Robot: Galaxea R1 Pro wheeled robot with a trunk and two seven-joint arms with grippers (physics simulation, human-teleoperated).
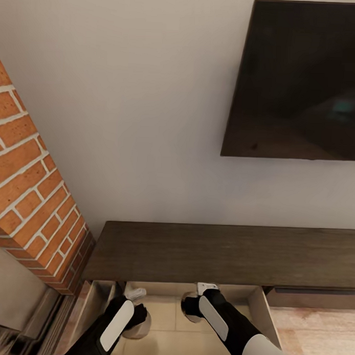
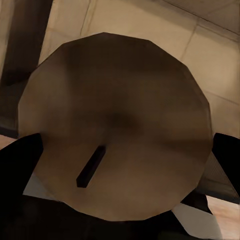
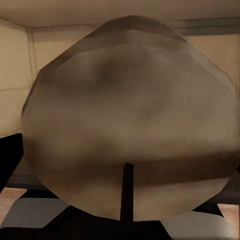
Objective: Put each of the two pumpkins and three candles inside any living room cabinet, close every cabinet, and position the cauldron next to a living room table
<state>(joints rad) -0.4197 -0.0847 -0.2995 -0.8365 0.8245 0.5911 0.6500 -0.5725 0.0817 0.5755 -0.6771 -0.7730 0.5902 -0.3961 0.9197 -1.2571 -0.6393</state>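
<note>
Two candles are in hand, one per arm, both over the open drawer of the cabinet (image 1: 221, 253). In the head view the left gripper (image 1: 137, 311) is low in the drawer (image 1: 259, 308), and a pale greyish candle (image 1: 139, 324) shows just under and beside its black wrist, with the drawer's cream tiled bottom around it. The right gripper (image 1: 193, 301) reaches in near the drawer's back, just under the cabinet's dark wood top; its pale candle shows there, just left of and under the black wrist.

From the left wrist, the left candle (image 2: 117, 125) is a broad tan disc with a short dark wick, seen end-on. Black fingers (image 2: 20, 155) press against its rim on either side, so they are clenched on it. Cream drawer bottom and a dark drawer wall lie behind.

From the right wrist, the right candle (image 3: 130, 125) is likewise a tan many-sided disc with a dark wick line. A black finger (image 3: 10, 155) touches its edge on one side and dark gripper parts show below, so this one is grasped too. The drawer's pale inner walls and corner show behind it.

Above the cabinet hangs a dark TV (image 1: 298, 79) on a plain wall, and a brick column (image 1: 28, 193) stands at the cabinet's left end.
</note>
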